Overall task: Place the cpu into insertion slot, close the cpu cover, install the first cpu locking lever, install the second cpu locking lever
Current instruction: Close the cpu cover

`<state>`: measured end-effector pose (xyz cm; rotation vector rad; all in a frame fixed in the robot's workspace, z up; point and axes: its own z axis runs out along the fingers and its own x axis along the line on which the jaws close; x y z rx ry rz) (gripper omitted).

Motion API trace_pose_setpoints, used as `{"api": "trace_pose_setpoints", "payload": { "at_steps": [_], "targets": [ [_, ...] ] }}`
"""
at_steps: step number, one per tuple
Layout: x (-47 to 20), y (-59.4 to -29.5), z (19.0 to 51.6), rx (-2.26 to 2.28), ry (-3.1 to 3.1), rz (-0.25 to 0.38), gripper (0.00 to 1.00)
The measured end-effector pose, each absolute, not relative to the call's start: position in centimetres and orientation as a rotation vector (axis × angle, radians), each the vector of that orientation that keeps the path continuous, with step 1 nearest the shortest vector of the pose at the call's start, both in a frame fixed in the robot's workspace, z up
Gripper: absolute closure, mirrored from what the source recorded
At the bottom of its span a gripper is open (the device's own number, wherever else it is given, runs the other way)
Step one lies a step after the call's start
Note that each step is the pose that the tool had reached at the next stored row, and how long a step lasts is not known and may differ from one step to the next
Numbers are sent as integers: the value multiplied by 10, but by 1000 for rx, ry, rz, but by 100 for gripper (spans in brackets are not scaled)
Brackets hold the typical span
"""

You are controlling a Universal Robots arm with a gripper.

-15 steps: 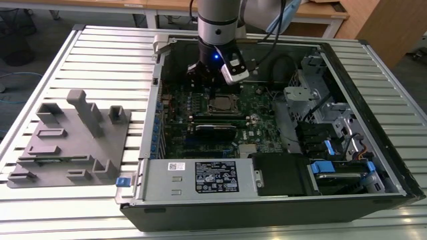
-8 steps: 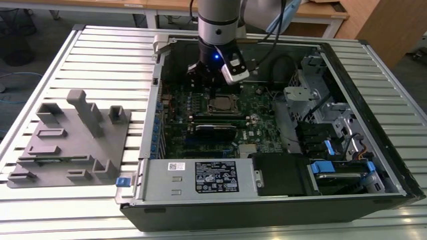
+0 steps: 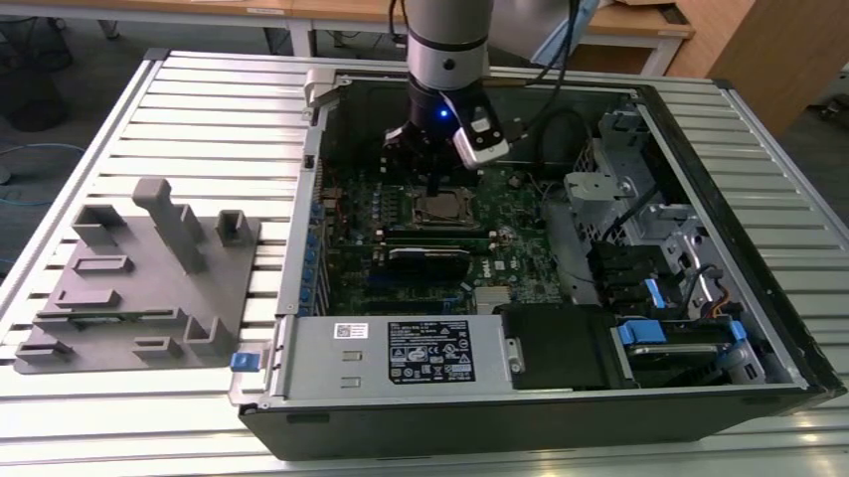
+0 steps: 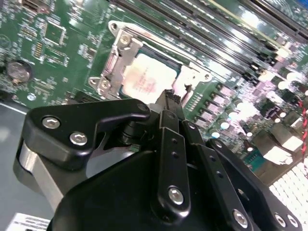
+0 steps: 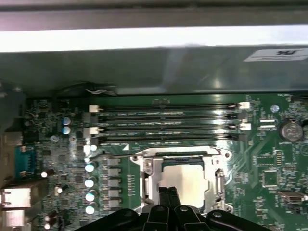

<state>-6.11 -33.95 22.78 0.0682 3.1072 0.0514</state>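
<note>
The cpu (image 5: 186,177) (image 4: 147,79) lies flat in the insertion slot (image 3: 444,209) on the green board, its silver-grey top showing. The cpu cover (image 5: 146,169) (image 4: 119,57), a silver frame, lies down around it with the chip visible through its window. My gripper (image 4: 168,96) (image 5: 168,193) (image 3: 434,187) hangs just above the socket's edge, its two thin black fingers pressed together, shut with nothing seen between them. A thin metal lever (image 5: 113,152) runs along one side of the socket; I cannot tell whether it is latched.
Long black memory slots (image 5: 166,122) lie beside the socket. The open case's walls (image 3: 318,109) enclose the board, with a power supply (image 3: 398,353) and drive cage (image 3: 670,248) inside. A grey fixture block (image 3: 133,268) sits on the slatted table at the exterior view's left.
</note>
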Motion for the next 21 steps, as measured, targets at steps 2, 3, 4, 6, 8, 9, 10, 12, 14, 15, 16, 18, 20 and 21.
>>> {"api": "trace_pose_setpoints", "payload": {
  "at_steps": [2, 3, 4, 6, 8, 9, 10, 12, 14, 15, 16, 18, 20, 21],
  "targets": [
    [-57, -340, 228, 68, 3107, 51, 89],
    [-55, -340, 228, 68, 3107, 51, 89],
    [-53, -340, 228, 68, 3107, 51, 89],
    [-49, -340, 228, 68, 3107, 51, 89],
    [-47, -340, 228, 68, 3107, 51, 89],
    [-46, -340, 228, 68, 3107, 51, 89],
    [-46, -340, 228, 68, 3107, 51, 89],
    [-46, -340, 228, 68, 3107, 51, 89],
    [-46, -339, 227, 68, 3105, 51, 89],
    [-46, -340, 227, 68, 3102, 51, 89],
    [-46, -340, 227, 68, 3099, 51, 89],
    [-46, -340, 226, 68, 3094, 51, 89],
    [-46, -340, 226, 67, 3094, 52, 89],
    [-46, -340, 226, 68, 3094, 52, 89]
  ]
}}
